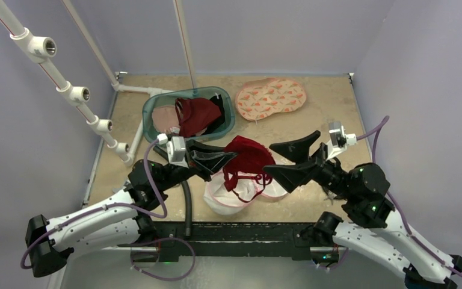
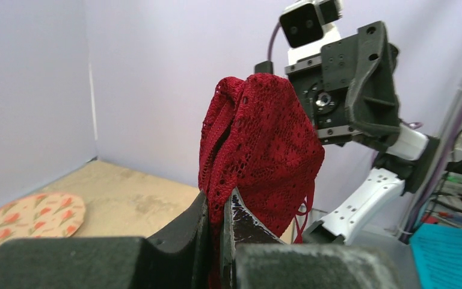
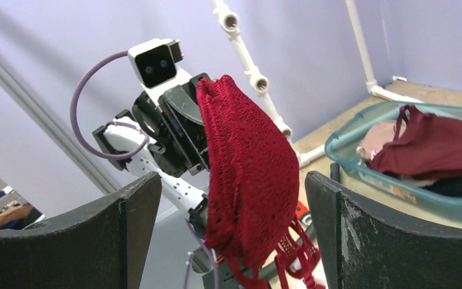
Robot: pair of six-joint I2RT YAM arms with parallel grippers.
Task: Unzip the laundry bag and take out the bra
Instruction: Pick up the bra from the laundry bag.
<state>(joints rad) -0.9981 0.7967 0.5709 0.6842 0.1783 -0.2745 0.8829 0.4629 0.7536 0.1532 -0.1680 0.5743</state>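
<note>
A red lace bra hangs in the air over the table's front middle, and my left gripper is shut on its edge. In the left wrist view both jaws pinch the lace of the bra at the left gripper. Its straps dangle down over the white laundry bag, which lies open and flat on the table below. My right gripper stands wide open just right of the bra, holding nothing. In the right wrist view the bra hangs beyond the right gripper, between its spread fingers.
A teal bin holding dark red and pink garments sits at the back left. A flat patterned pouch lies at the back right. White pipe fittings run along the left side.
</note>
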